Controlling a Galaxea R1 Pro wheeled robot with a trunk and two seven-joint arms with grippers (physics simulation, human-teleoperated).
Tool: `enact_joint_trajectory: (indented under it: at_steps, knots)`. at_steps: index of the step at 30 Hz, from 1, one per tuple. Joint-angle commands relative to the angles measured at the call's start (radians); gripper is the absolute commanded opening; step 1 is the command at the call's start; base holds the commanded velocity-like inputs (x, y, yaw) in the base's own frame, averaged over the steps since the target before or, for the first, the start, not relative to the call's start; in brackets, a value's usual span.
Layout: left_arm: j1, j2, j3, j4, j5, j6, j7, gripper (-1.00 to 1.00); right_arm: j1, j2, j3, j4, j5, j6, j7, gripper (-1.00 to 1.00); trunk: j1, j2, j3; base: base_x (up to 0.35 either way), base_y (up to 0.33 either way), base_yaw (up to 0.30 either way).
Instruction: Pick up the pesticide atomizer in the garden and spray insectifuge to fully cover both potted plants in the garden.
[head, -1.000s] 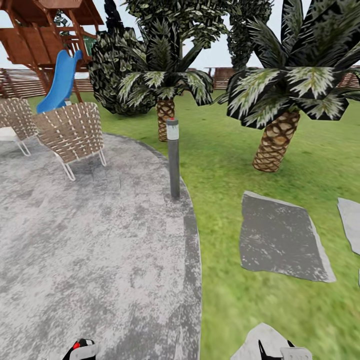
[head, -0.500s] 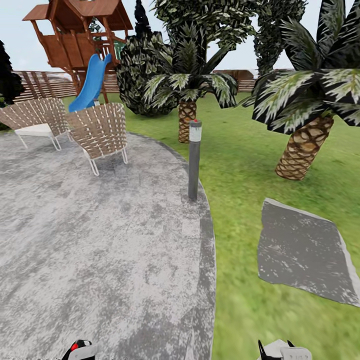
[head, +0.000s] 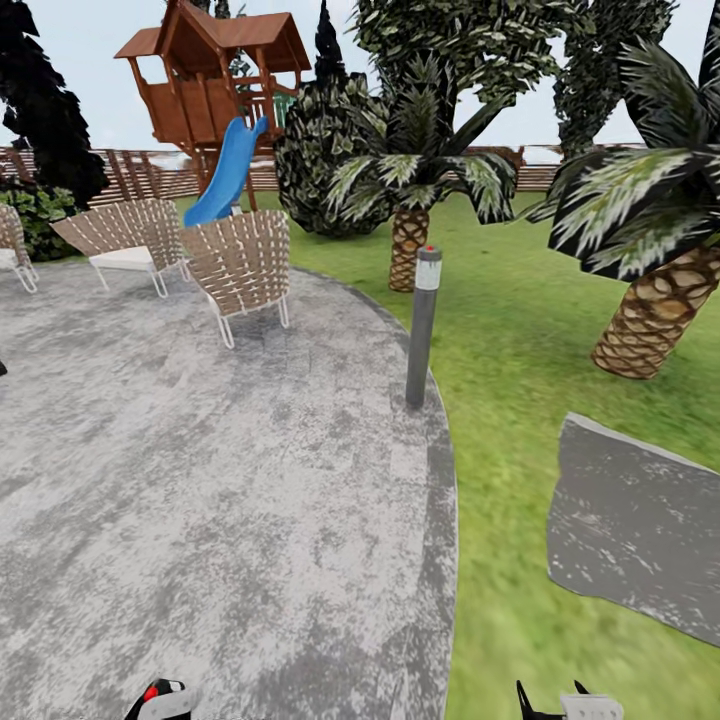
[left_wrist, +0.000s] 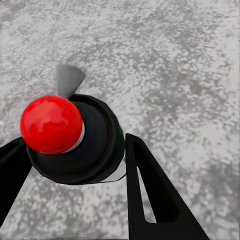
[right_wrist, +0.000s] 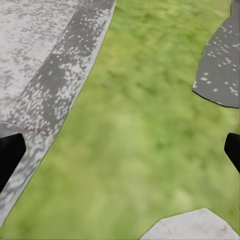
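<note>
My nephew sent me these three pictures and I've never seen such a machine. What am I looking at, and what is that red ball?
It is a simulated wheeled robot with two arms. The wide picture comes from its head camera: a grey stone patio, wicker chairs, a bollard lamp, lawn and palms. The other two come from cameras at its wrists. The left pincer is shut on the pesticide atomizer; the red ball is its tip, seen end-on. The right pincer is open, holding nothing, above grass beside the patio's edge.
</note>
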Motion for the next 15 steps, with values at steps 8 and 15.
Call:
enact_joint_trajectory:
  at_steps: [8,15]
  knots:
    - [-0.001,0.001,0.004,0.001,-0.001,-0.002,0.003,-1.00,0.000,0.000,-0.004,0.000,0.005,-0.003,0.000,1.00,0.000,0.000,0.008,0.000,0.000,0.222]
    - [-0.001,0.001,0.002,0.001,-0.001,-0.002,0.003,-1.00,0.000,0.000,-0.004,0.000,0.005,-0.003,0.000,1.00,0.000,0.000,0.015,0.000,0.000,0.222]
